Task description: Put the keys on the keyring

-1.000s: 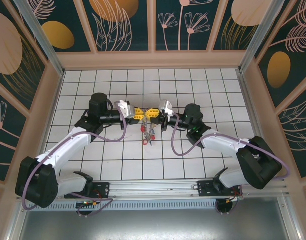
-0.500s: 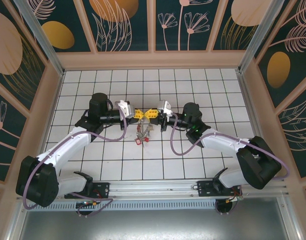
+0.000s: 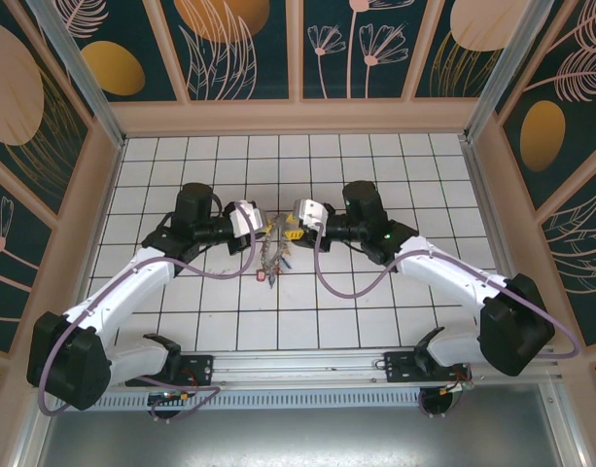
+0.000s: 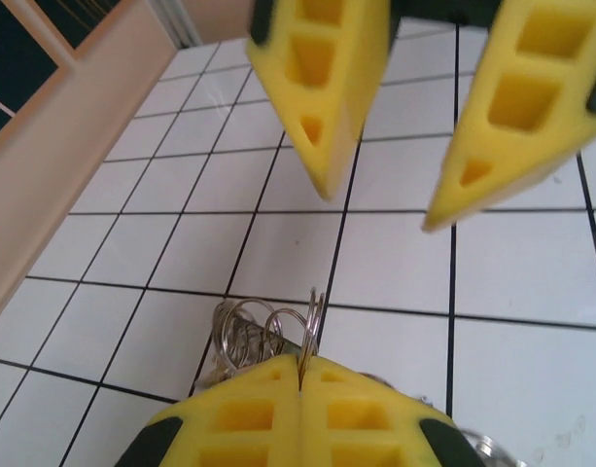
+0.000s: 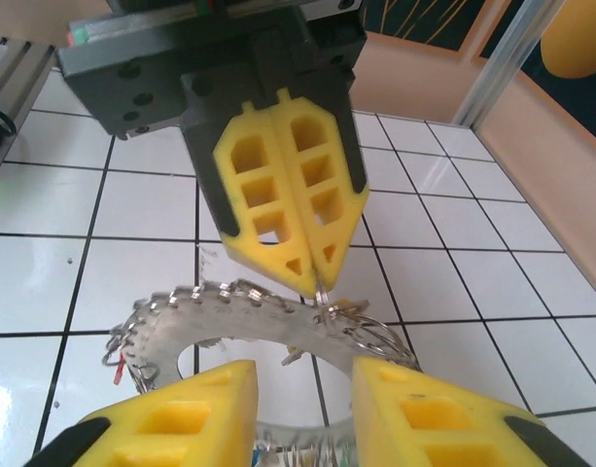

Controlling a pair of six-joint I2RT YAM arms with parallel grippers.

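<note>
Looking down from the top, both arms meet over the middle of the white tiled table point(image 3: 375, 311), fingertips almost nose to nose. The left gripper point(image 4: 301, 366) is clamped tight on a thin wire loop point(image 4: 313, 313), and that loop sits right at the rim of the keyring point(image 5: 220, 313). The right gripper point(image 5: 299, 377) has its yellow fingers spread apart, just across from the left one. Part of the keyring shows in the gap between them, but I can't tell if either finger touches it. The keys point(image 3: 269, 259) are in a bunch just beside the two grippers, on the side nearer the arm bases, with a red tag at the near end. Can't tell whether the bunch rests on the tiles.
</note>
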